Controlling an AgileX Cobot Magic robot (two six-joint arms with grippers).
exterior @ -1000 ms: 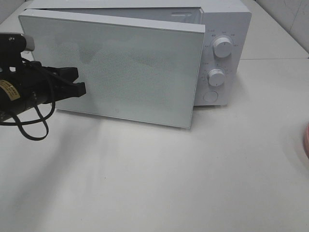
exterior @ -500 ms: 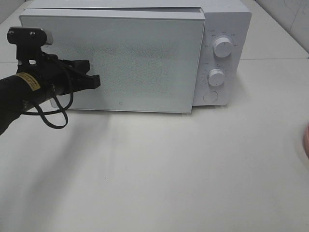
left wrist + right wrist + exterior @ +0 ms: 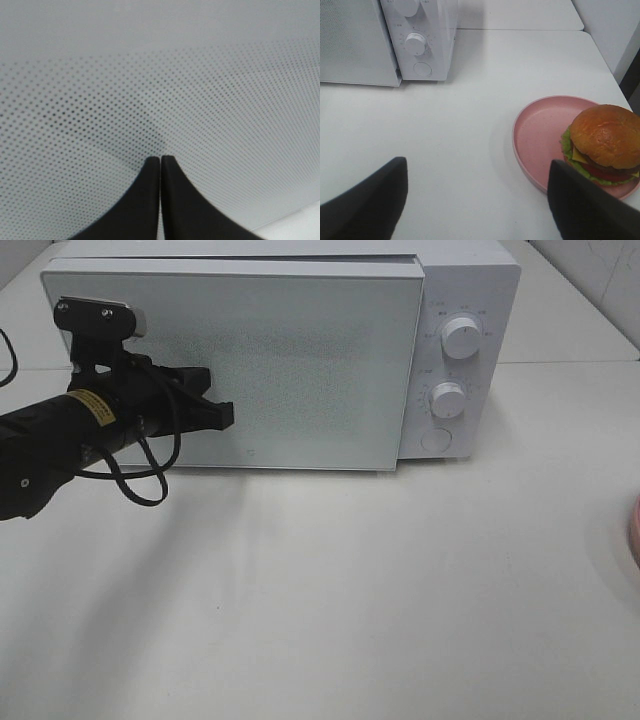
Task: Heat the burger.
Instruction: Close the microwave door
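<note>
Left hand point(image 3: 222, 415) now further across dotted flat microwave door point(image 3: 300, 360).

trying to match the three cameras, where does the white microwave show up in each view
Exterior high: white box microwave fills the upper middle.
Left wrist: only its dotted door, filling the frame.
Right wrist: one corner, dials visible.
Shared landmark: the lower round white dial, absent from the left wrist view.

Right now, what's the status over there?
Left gripper shut, tips at microwave door. Right gripper open, empty. Burger on pink plate, outside. Door looks nearly closed, blocking loading.
</note>
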